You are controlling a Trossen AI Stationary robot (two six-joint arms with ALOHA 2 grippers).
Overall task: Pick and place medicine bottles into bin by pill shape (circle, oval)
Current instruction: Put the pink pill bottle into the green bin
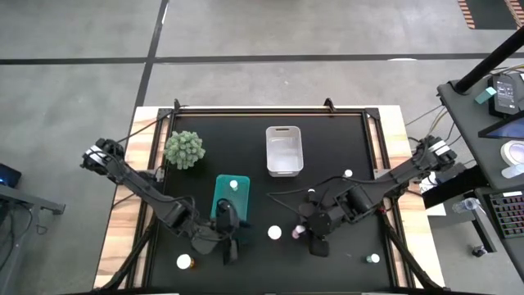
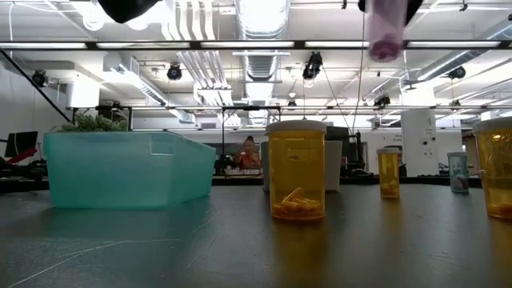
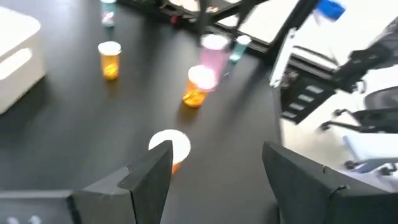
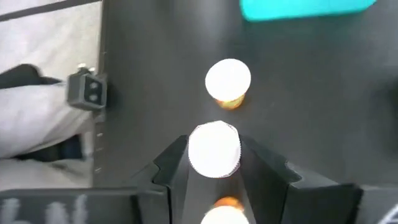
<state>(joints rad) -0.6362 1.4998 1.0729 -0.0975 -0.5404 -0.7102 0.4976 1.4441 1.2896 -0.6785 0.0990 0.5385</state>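
Right gripper (image 4: pixel 214 163), lower centre of frame, fingers clamped on a white-capped bottle (image 4: pixel 214 148); carry level, check pill shape; left gripper (image 3: pixel 214 171) fingers apart.

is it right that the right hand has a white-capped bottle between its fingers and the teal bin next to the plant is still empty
Not quite. The right hand does grip a white-capped bottle, but the teal bin is not empty: the high view shows a white-capped bottle in the bin. The bin does sit near the plant.
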